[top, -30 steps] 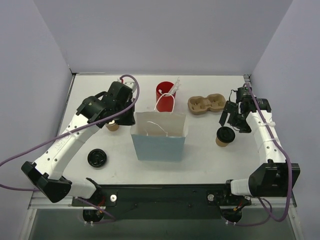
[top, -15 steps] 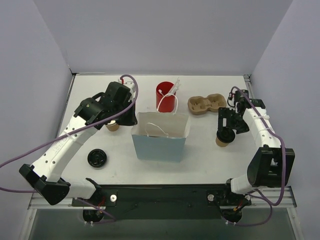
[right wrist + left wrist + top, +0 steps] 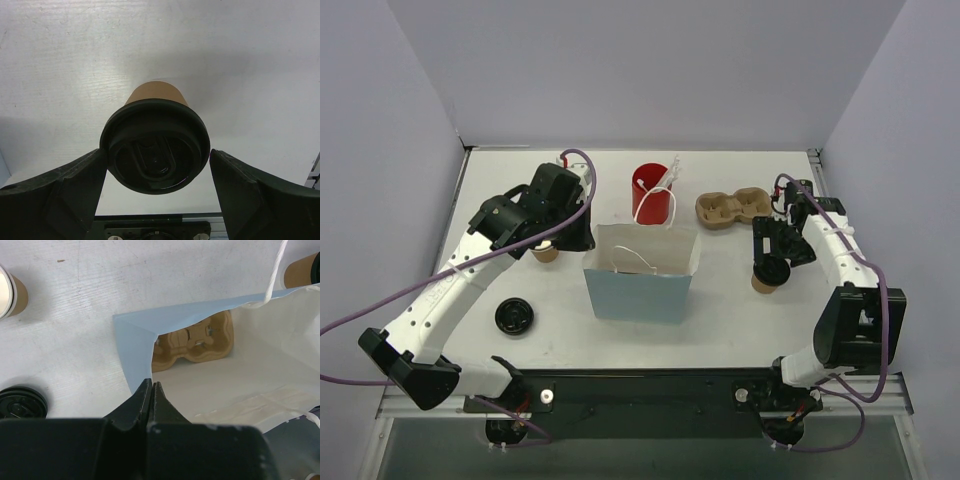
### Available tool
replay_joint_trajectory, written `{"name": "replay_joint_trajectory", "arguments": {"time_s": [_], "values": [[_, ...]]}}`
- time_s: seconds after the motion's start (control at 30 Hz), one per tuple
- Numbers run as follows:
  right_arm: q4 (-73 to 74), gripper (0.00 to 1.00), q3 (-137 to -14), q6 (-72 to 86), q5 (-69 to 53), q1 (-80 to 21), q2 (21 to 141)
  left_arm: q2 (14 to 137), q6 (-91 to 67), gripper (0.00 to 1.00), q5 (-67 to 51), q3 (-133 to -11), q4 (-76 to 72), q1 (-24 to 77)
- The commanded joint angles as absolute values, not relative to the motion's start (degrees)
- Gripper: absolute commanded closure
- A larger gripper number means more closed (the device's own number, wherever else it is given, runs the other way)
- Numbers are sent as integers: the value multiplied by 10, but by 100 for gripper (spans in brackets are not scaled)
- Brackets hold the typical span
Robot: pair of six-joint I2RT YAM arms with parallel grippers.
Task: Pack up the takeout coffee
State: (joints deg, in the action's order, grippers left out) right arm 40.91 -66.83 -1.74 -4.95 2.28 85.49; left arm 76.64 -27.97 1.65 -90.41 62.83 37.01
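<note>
Right end effector (image 3: 157, 154) is released. Its 2 fingers (image 3: 60, 195) are spread on either side of the takeout coffee (image 3: 155, 140), which stands upright on the tabletop (image 3: 250, 60) with its black lid fitted. Compared with the overhead view 1 second ago, the right arm has swung in from behind and to the right of the cup, the end effector now sits over it, and the jaws have spread slightly wider. The cup itself has not moved, and the left arm has barely shifted. Assessment: the approach is essentially complete, but no grip has been made, so the lift and the transfer remain to be done. In the right wrist view the lid lies centred between the fingers. One finger is just beside the lid's rim, and contact there cannot be confirmed. A narrow gap shows at the other finger. In the overhead view the cup stands right of the pale blue paper bag (image 3: 640, 285), well apart from it. Left end effector (image 3: 151, 390) is clenched at the bag's rim near one corner, and it cannot be told whether paper is caught between the jaws. The bag's mouth is open, and 1 moulded carrier tray (image 3: 192, 342) lies at its bottom. Assessment: closing squarely below the lid is the next requirement, since a grip on the lid alone could pull it off.
</note>
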Motion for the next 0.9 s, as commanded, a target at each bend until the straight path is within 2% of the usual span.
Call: {"name": "replay_joint_trajectory", "arguments": {"time_s": [0.0, 0.2, 0.5, 0.73, 0.87], "values": [[421, 15, -664, -25, -25, 16, 861, 764, -281, 100, 13, -908, 607, 368], [420, 16, -659, -23, -13, 10, 867, 766, -282, 100, 12, -910, 605, 368], [418, 26, -647, -18, -2, 7, 870, 765, -282, 100, 16, -907, 606, 368], [419, 43, -646, -1, 16, 7, 868, 761, -280, 100, 23, -907, 608, 368], [430, 46, -651, 26, 10, 5, 862, 762, -279, 100, 32, -914, 613, 368]]}}
